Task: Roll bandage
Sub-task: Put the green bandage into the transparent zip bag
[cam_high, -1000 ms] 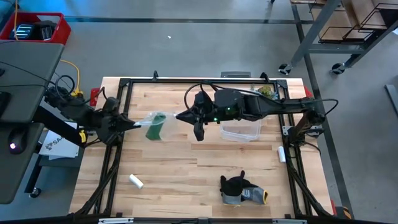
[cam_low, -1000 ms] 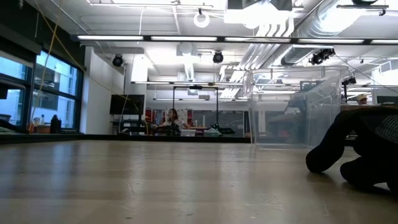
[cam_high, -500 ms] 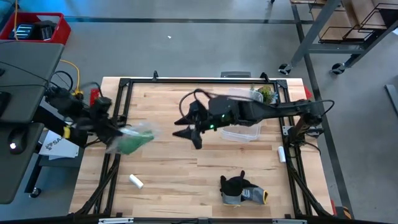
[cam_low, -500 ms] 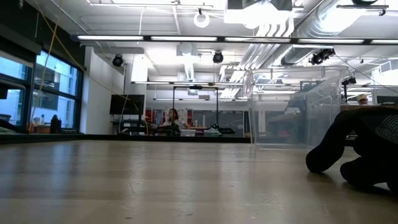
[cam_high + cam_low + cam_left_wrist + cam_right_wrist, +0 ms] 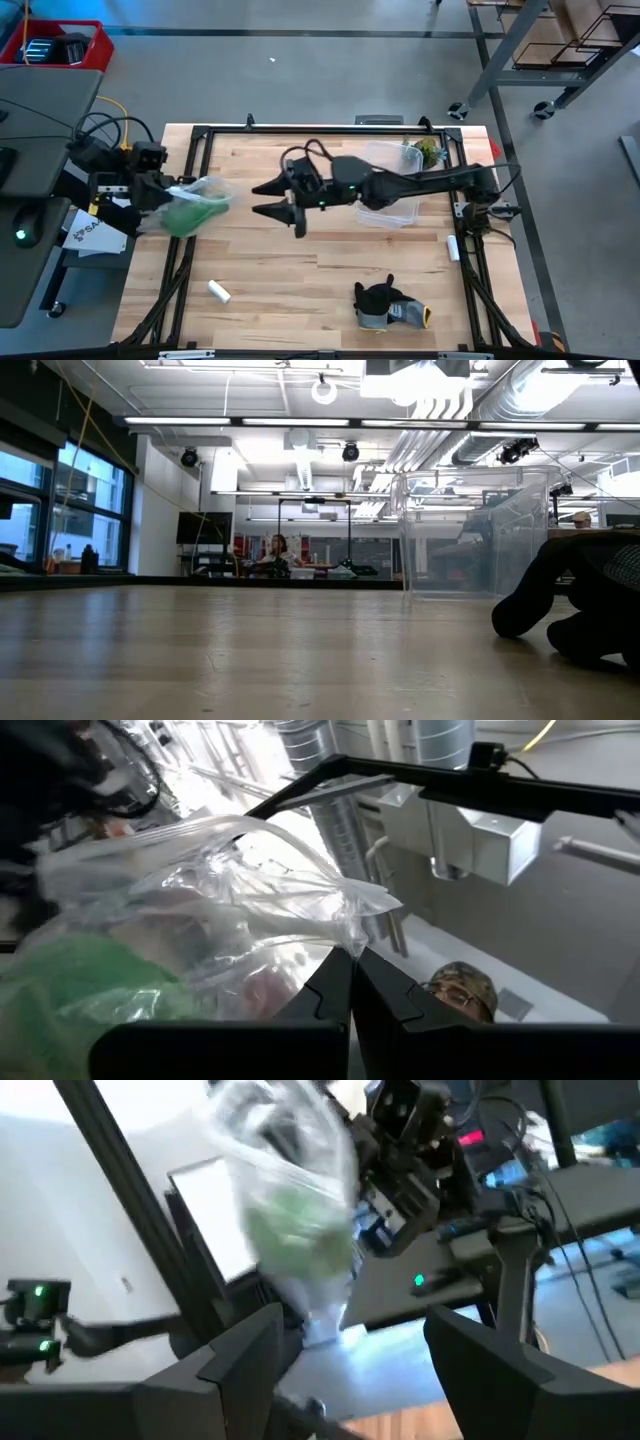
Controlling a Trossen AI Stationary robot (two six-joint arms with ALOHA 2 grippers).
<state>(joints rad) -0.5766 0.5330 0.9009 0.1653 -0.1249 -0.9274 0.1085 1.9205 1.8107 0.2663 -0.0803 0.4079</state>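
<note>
The bandage shows as a green mass inside a clear plastic bag hanging over the table's left edge; it also shows in the left wrist view and the right wrist view. My left gripper is shut on the bag. My right gripper stands open above mid-table, pointing toward the bag, with nothing between its fingers. My left gripper pinches a bunched edge of the clear bag between its two shut fingers, coming from the table's left side. The bag is lifted clear of the table and bulges out past the fingertips, with the green bandage inside it.
A clear plastic container stands right of centre, seen also in the low view. A dark grey glove lies at the near edge, a small white cylinder near left. The black frame rail borders the left side.
My right gripper has let go of the bag, opened, and moved toward the table's left. My left gripper has drawn the bag back toward the table's left edge, rising and tipping upward. The bag, earlier stretched between both grippers, now hangs from the left one alone.
</note>
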